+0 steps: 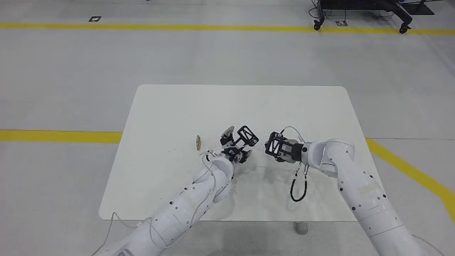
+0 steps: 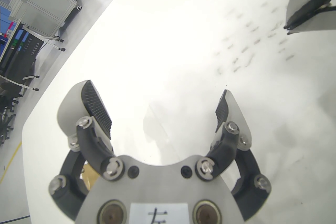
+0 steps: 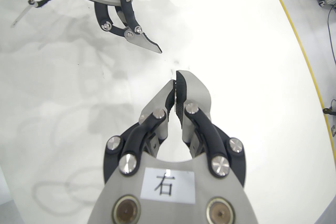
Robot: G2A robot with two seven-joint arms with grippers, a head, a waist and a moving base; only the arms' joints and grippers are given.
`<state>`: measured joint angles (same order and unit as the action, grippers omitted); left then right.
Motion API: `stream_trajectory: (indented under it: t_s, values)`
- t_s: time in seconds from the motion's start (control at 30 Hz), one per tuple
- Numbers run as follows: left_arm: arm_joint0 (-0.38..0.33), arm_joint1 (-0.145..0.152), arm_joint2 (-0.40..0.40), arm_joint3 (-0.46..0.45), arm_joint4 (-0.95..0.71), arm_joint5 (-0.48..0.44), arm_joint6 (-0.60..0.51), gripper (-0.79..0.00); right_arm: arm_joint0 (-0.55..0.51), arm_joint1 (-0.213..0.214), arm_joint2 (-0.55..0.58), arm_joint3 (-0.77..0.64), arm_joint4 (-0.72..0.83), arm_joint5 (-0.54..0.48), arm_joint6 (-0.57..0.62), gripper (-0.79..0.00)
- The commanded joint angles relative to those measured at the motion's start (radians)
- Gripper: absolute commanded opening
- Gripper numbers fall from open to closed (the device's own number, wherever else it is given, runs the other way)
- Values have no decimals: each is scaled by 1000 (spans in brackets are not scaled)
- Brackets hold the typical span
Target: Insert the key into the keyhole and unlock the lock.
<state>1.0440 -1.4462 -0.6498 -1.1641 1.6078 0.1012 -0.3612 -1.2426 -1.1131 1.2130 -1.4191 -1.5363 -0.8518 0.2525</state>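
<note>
As seen from above, left gripper (image 1: 238, 138) at the end of an arm stretched in from the near-left corner of the white table (image 1: 163, 107), hanging over the table's middle. Fingers (image 2: 97, 104) spread wide, holding nothing, touching nothing. Right gripper (image 1: 272, 146), on an arm bent in from the near-right, levelled toward the left one, tips near but apart. Pads (image 3: 181, 93) pressed together; pinching something or nothing: impossible to tell. Small brass-coloured lock (image 1: 198, 141) lying on the tabletop just beside the left wrist, on the side away from the right gripper, untouched.
</note>
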Motion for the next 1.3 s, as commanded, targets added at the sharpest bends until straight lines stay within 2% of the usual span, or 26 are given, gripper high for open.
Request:
stream_trajectory:
  t_s: [0.0,0.07,0.17,0.27,0.37,0.53,0.67,0.83,0.93,1.17,1.27]
  values:
    - [1,-4,-1,6,-1,2,1,0,0,0,0,0,0,0,0,-785]
    - [-2,-6,-12,-6,-4,7,9,0,0,0,0,0,0,0,0,-785]
    - [3,-2,-36,-82,10,9,9,0,0,0,0,0,0,0,0,-785]
    - [16,14,-98,-192,44,21,-18,0,0,0,0,0,0,0,0,-785]
    - [62,47,-207,-351,98,0,-49,0,0,0,0,0,0,0,0,-785]
    - [254,115,-453,-668,236,-88,-86,0,0,0,0,0,0,0,0,-785]
    - [461,153,-651,-830,301,-133,-37,0,0,0,0,0,0,0,0,-785]
    - [461,153,-651,-830,301,-133,-37,0,0,0,0,0,0,0,0,-785]
    - [461,153,-651,-830,301,-133,-37,0,3,-11,-5,28,140,19,-60,-785]
    - [461,153,-651,-830,301,-133,-37,0,85,-48,-34,141,568,91,-46,-785]
    - [461,153,-651,-830,301,-133,-37,0,92,-52,-30,143,641,120,-48,-785]
